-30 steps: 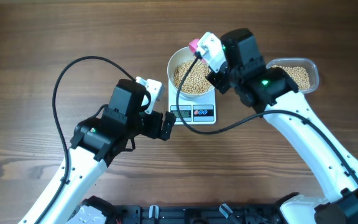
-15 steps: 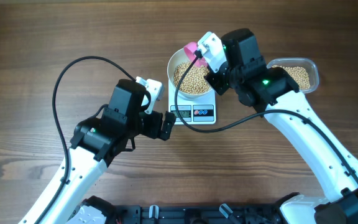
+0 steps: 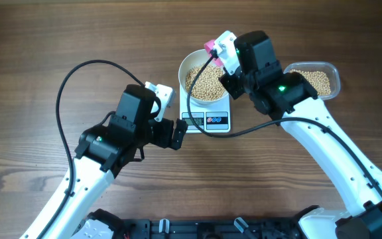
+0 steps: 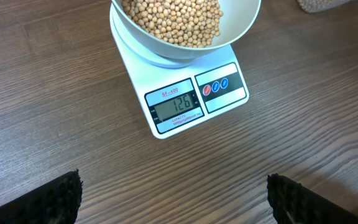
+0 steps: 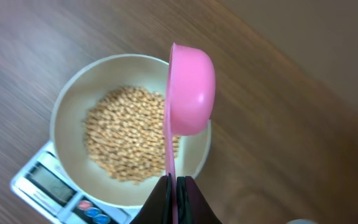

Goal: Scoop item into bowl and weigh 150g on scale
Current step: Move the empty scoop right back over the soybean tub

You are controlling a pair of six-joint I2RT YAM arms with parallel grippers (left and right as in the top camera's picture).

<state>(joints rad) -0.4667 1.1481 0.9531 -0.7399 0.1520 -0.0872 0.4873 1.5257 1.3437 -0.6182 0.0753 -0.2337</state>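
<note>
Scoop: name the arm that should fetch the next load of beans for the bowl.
Right. The right gripper is shut on the pink scoop, tipped on edge above the bowl, and the tub of beans lies on that arm's side. The left gripper is open and empty, facing the scale.

A robotics lab setup: two cabled robot arms [image 3: 88, 176] over a wood-grain table [image 3: 25, 40].
</note>
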